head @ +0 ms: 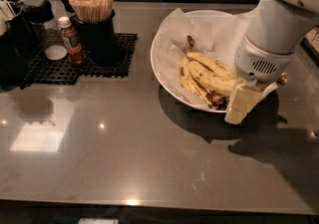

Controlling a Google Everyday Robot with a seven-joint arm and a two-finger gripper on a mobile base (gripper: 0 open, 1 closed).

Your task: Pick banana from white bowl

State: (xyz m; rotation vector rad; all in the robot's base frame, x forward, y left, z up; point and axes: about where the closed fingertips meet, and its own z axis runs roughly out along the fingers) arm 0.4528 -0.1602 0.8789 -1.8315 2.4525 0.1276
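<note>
So, only the one camera view. The banana [212, 63] lies in the white bowl [153, 61], on the paper liner [174, 34], tucked against a couple of other bananas toward the right half. It's yellow, gently curved, with small brown specks. The gripper [239, 109] hangs over the bowl's near-right rim, just beside the pile's blackened end. Can't tell whether it's spread or closed. The bowl sits on a grey table [124, 148].

Single high view angled down over counter [124, 158]; tool [242, 103] frame-right at white bowl [167, 82].
</note>
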